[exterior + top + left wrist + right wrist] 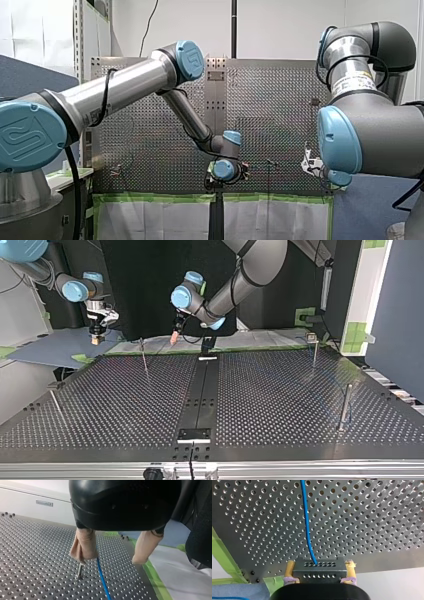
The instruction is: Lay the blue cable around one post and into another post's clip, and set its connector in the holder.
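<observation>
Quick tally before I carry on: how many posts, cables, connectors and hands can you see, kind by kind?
Posts: 4
Blue cable: 1
Connector: 1
Hands: 2, my left hand and my right hand
Total: 8

Four posts (144, 356) (56, 403) (315, 348) (345, 407) stand on the table (280, 390). At the table are one blue cable (306, 517), one connector (319, 570), and two grippers: my left gripper (109, 560) and my right gripper (320, 566).
</observation>
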You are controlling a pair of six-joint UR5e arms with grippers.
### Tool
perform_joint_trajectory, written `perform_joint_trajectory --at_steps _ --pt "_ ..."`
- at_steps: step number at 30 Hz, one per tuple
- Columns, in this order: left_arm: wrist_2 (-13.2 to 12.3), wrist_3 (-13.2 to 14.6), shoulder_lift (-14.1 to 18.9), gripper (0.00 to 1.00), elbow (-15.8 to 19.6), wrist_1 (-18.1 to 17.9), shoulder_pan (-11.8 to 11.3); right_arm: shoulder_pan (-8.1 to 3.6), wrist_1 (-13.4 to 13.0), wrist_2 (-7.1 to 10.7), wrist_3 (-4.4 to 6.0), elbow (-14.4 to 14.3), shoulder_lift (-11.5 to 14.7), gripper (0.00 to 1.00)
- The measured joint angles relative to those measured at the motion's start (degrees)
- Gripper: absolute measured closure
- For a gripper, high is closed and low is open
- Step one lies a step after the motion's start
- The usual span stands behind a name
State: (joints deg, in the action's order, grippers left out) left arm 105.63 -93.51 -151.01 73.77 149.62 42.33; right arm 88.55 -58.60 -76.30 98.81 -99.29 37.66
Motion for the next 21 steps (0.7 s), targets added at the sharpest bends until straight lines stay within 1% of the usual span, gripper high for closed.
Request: perform_joint_trajectory --at_steps 3,7,14,21 --pt "-0.1 0.0 0.76 0.02 0.62 0.51 -0.03 0.0 0.09 0.0 -0.02 0.01 -0.04 0.98" --pt "0.58 -0.12 2.47 0.02 2.28 -0.48 -0.28 0.0 0.13 0.0 -0.02 0.01 -0.09 0.98" --pt "4.05 -0.45 6.23 0.02 6.03 -4.07 -0.05 0.0 0.06 0.0 0.33 0.0 -0.15 0.98" --pt "7.8 -1.22 10.12 0.02 9.91 -7.59 0.21 0.0 -0.09 0.0 1.23 0.01 -0.15 0.98"
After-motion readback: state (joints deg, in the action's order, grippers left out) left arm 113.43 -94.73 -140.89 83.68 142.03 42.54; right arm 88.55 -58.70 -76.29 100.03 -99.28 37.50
